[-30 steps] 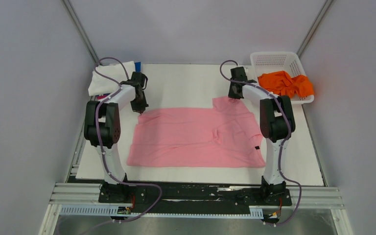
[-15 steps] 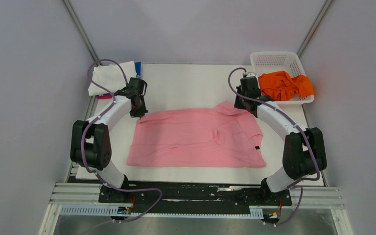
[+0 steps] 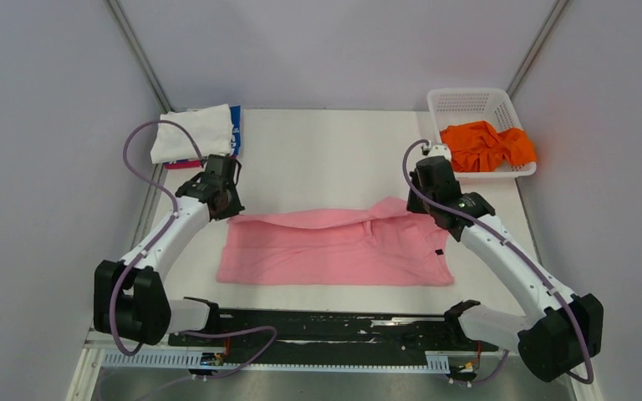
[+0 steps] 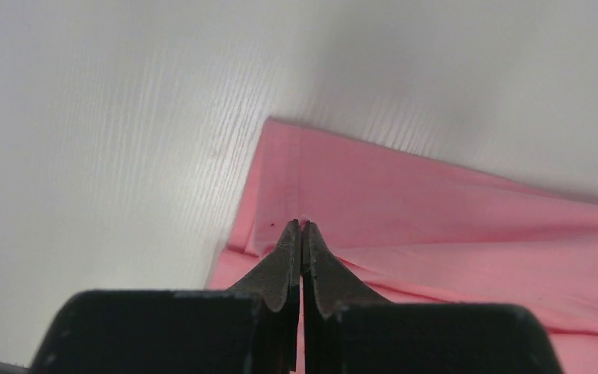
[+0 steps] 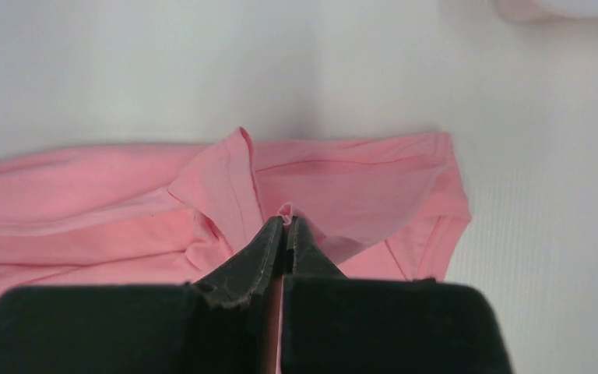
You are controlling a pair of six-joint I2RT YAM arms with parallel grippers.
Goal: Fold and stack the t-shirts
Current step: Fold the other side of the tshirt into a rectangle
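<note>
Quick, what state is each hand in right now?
Left hand: closed on the far edge of the pink t-shirt.
Right hand: closed on the same edge.

Five t-shirts, one basket, two arms, one table.
The five t-shirts were one pink shirt [image 3: 334, 246], one orange shirt [image 3: 485, 144], one white shirt [image 3: 191, 142], one blue shirt [image 3: 235, 128] and one magenta shirt [image 3: 176, 164]; of the last two only a sliver each showed. There was one white basket [image 3: 468, 100] and one table [image 3: 326, 150]. The arms numbered two, the left arm [image 3: 171, 238] and the right arm [image 3: 510, 259]. Each carried one gripper, the left gripper [image 4: 301, 227] and the right gripper [image 5: 284, 222].
</note>
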